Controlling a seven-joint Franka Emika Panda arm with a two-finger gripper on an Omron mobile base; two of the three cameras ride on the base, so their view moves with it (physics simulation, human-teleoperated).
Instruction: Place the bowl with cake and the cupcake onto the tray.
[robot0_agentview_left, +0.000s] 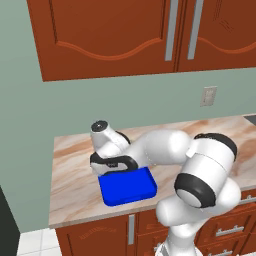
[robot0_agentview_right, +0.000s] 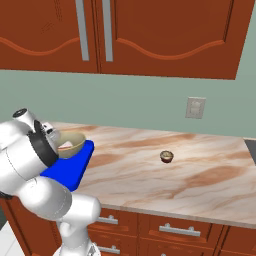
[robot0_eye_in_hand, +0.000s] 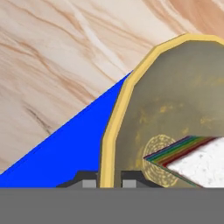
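While the white arm reaches low over the left end of the marble counter (robot0_agentview_right: 200, 165), its gripper (robot0_eye_in_hand: 109, 180) is clamped on the rim of the bowl (robot0_eye_in_hand: 175, 113): in the hand view the two dark fingertips (robot0_eye_in_hand: 89, 180) sit either side of the pale yellow rim, one outside and one inside, with the jaws drawn narrow around it. Inside the bowl lies the cake (robot0_eye_in_hand: 197, 162), a white-topped wedge with rainbow layers along its side, resting on the bowl's floor toward one wall.

The bowl sits over the tray (robot0_agentview_right: 70, 170); blue shows directly beneath and beside it in the hand view, and from the right base view the tan bowl (robot0_agentview_right: 70, 144) is at the tray's far end, partly hidden behind the arm's wrist (whether it rests on the tray or hangs just above it cannot be told). From the left base view the tray (robot0_agentview_left: 127, 187) lies near the counter's front edge, with the hand covering its back part.

The cupcake (robot0_agentview_right: 167, 156) stands alone on the bare counter, well apart from the tray, to its right and below the wall outlet (robot0_agentview_right: 195, 107).
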